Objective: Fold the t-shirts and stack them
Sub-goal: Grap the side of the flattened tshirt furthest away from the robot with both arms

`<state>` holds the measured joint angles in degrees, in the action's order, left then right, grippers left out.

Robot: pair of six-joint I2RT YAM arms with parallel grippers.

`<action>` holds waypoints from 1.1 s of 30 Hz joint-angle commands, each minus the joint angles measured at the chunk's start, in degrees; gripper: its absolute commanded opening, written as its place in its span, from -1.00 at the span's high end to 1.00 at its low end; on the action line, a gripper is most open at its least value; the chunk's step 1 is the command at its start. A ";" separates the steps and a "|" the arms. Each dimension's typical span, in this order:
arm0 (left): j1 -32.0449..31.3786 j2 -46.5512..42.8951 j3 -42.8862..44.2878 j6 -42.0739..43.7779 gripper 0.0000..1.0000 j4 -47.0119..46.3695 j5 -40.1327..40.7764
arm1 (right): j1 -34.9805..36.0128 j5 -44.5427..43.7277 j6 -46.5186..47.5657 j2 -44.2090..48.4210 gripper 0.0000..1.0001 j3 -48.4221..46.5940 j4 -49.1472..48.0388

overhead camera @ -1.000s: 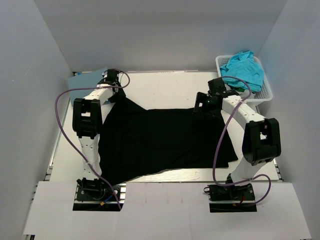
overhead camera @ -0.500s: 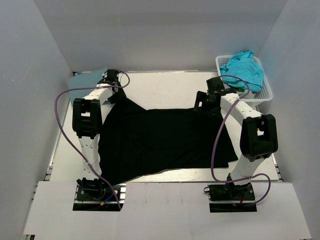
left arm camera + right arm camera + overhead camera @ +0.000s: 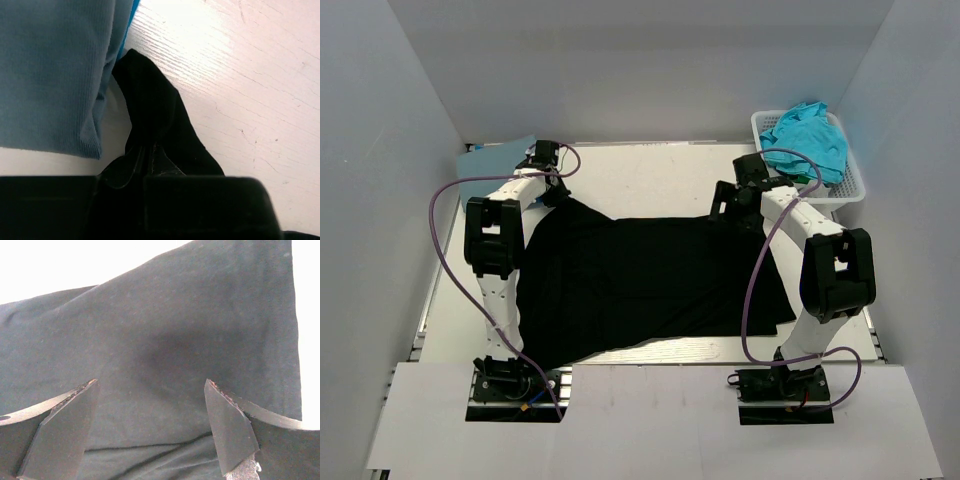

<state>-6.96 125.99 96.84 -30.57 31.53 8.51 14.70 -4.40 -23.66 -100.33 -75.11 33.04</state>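
**Fig. 1.** We found the black t-shirt (image 3: 640,280) spread flat across the table (image 3: 650,170), not yet folded. The left gripper (image 3: 147,155) had its jaws pinched together on the shirt's far left corner (the cloth puckered where it entered them), just beside a light blue shirt (image 3: 50,75). We judged this grip was meant to lift that corner for a fold. The right gripper (image 3: 150,382) hung with its 2 fingers wide apart over the far right corner, holding nothing, placed to take a matching grip. 1 turquoise shirt (image 3: 807,135) lay in the basket (image 3: 855,185).
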 commanded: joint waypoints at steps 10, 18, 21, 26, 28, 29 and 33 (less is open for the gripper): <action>-0.60 -13.57 -3.67 0.42 1.00 -1.38 0.80 | -0.20 -20.20 -9.47 -13.81 -0.81 -14.96 1.60; -0.60 -15.25 -6.13 0.95 1.00 -1.99 0.28 | -1.60 -24.95 -12.29 -21.74 -0.81 -22.27 4.49; -0.60 -15.77 -7.36 0.95 1.00 -2.00 0.28 | -2.48 -28.02 -12.03 -22.89 -0.81 -23.41 5.89; 0.54 -16.31 -8.50 0.95 1.00 -2.52 0.28 | -3.45 -29.26 -11.06 -21.66 -0.81 -20.69 5.55; 0.55 -16.31 -8.51 1.56 1.00 -2.52 0.98 | -3.80 -29.26 -9.66 -21.13 -0.81 -18.94 4.32; 0.55 -16.31 -8.51 1.56 1.00 -2.52 0.98 | -3.71 -29.00 -9.39 -21.22 -0.81 -18.50 3.79; 0.55 -16.31 -8.51 1.56 1.00 -2.52 0.98 | -3.97 -29.43 -7.90 -22.45 -0.81 -18.40 3.09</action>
<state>-6.81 114.30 88.53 -29.71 29.89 8.58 12.53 -31.05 -33.06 -123.13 -93.84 37.67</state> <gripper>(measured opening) 0.133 0.904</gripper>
